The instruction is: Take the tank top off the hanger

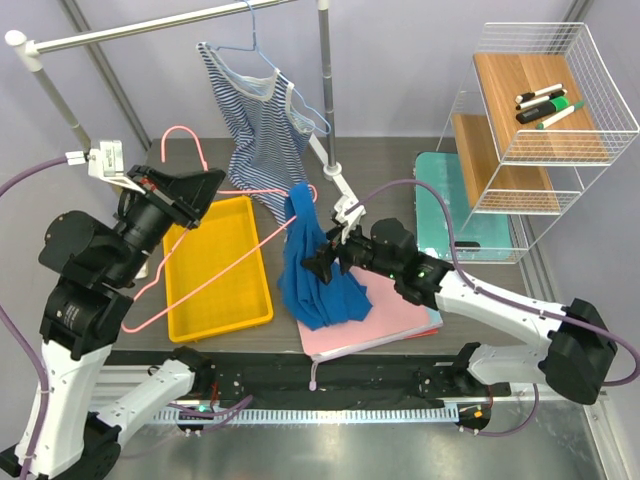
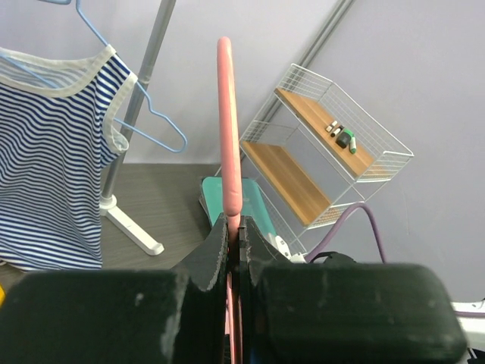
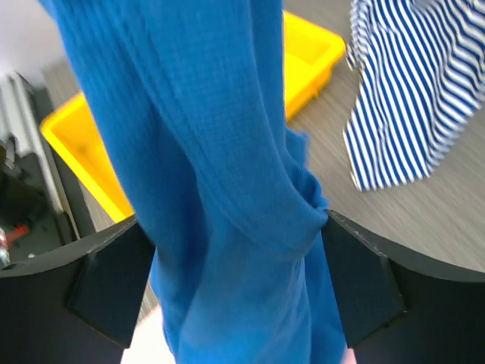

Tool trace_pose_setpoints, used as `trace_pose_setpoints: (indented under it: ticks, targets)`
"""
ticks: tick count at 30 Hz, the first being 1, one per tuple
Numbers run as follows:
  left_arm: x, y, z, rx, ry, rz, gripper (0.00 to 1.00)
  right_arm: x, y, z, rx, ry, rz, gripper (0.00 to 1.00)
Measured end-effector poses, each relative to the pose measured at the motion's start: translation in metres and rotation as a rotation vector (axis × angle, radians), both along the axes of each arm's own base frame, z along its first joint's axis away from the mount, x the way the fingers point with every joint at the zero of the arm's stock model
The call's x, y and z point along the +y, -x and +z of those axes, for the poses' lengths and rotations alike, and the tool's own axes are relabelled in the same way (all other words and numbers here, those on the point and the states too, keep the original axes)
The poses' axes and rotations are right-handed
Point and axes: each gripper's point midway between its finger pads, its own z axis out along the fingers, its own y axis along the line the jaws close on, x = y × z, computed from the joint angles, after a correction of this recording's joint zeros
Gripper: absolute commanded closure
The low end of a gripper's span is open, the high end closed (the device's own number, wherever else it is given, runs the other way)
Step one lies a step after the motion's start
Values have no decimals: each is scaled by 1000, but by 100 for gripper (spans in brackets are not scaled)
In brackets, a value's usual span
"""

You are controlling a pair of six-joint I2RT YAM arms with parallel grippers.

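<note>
My left gripper is shut on a pink wire hanger, near its hook. The hanger slants across the table toward the right. A blue tank top hangs from the hanger's far right end and drapes down onto a pink board. My right gripper is at the middle of the tank top. Its jaws stand wide apart, with the blue cloth hanging between them and brushing both fingers.
A striped tank top hangs on a blue hanger from the clothes rack at the back. A yellow tray lies under the pink hanger. A wire shelf with markers and a teal mat stand at the right.
</note>
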Motion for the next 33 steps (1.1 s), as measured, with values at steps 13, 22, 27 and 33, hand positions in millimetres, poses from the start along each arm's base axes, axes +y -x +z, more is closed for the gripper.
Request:
trace_pose_setpoints:
  ticks: [13, 22, 27, 33]
  targets:
    - [2, 9, 5, -22, -10, -13, 100, 24, -6, 17, 27, -169, 3, 92]
    - [23, 25, -6, -33, -65, 54, 100, -10, -24, 55, -13, -194, -203, 99]
    - [44, 41, -12, -35, -79, 117, 100, -26, -37, 117, -108, -233, -298, 99]
    - [63, 59, -13, -47, -69, 169, 100, -40, -42, 195, -220, -310, -354, 99]
